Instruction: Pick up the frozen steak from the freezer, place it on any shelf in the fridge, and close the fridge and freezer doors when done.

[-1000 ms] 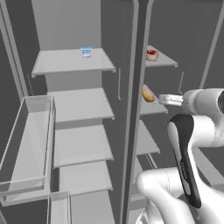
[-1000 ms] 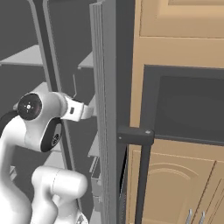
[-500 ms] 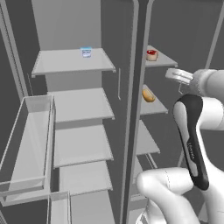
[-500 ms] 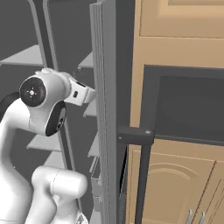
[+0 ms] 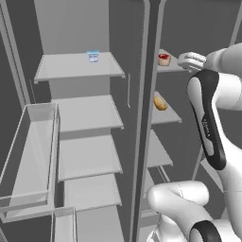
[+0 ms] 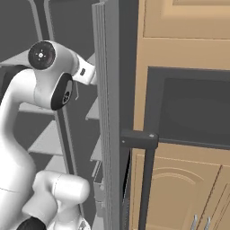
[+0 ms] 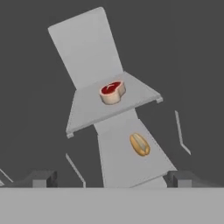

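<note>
Fingertips of my gripper stand wide apart at the bottom of the hand view, with nothing between them; the claw is spread and holds nothing. From the left base camera my gripper hangs high on the right, just in front of the freezer's top shelf.

Nearest me, low on the left, a clear door bin sits on the swung-open fridge door. On the right, in the right base view, the freezer door stands open edge-on, its dark bar handle beside wooden cabinets.

Beyond that, the fridge shows broad pale shelves stacked on the left, and the freezer is the narrower column to their right.

On the freezer's second shelf down lies an orange-brown rounded lump. Above and farther back, the frozen steak rests on the freezer's top shelf, just left of my claw and not touching it. In the hand view the steak lies ahead, red face up.

Farthest left, a blue-white cup stands on the fridge's top shelf.
</note>
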